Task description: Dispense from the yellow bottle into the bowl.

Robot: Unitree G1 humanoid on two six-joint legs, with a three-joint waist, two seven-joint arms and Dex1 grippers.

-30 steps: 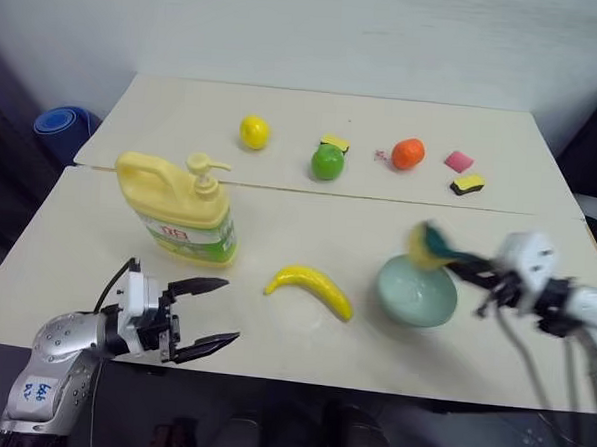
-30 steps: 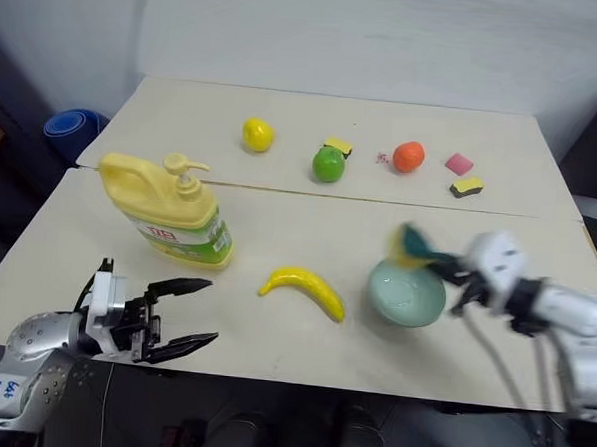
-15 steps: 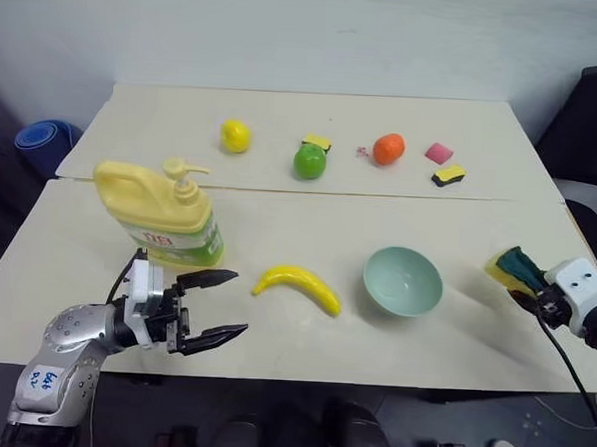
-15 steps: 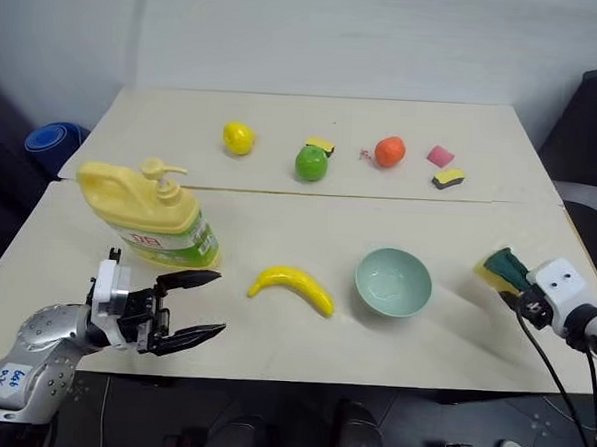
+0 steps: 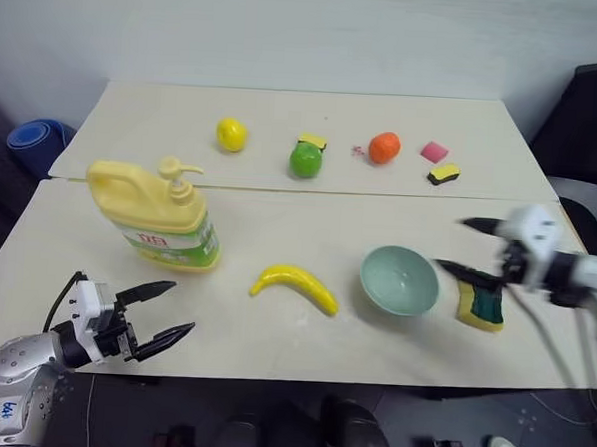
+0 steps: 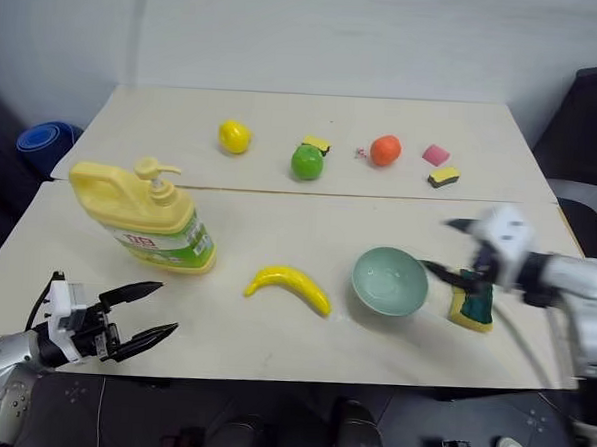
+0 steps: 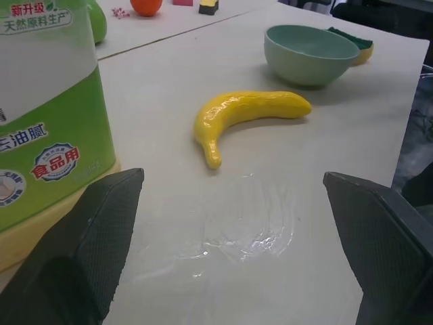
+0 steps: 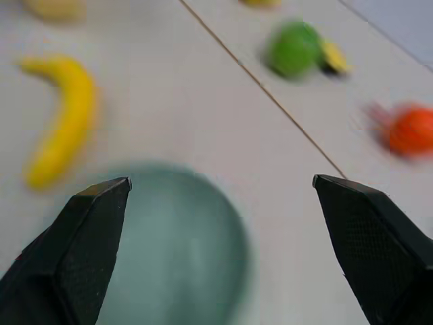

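The large pale-yellow plastic jug with a pump top and green-white-red label, the yellow bottle (image 5: 157, 214), stands upright at the left centre of the head view on the beige table (image 5: 272, 352). The small, smooth mint-green bowl (image 5: 399, 280) sits right of centre, with a curved yellow banana (image 5: 295, 285) lying between the 2.

At the lower left of the frame the left gripper (image 5: 157, 314) hangs below the bottle and apart from it, its 2 black fingers spread wide with nothing between them. At the right, the right gripper (image 5: 458, 246) is just beside the bowl, fingers also spread and empty. A yellow-and-green sponge (image 5: 480, 303) lies on the table just right of the bowl, under that arm.

Along the upper part of the frame sit a small yellow lemon (image 5: 231, 134), a green apple (image 5: 306, 159), an orange fruit (image 5: 384, 147) and a pink block (image 5: 434, 151).

The left wrist view adds the bottle's label print (Chinese characters) close beside 1 finger. The right wrist view looks down over the bowl's rim (image 8: 177, 257).
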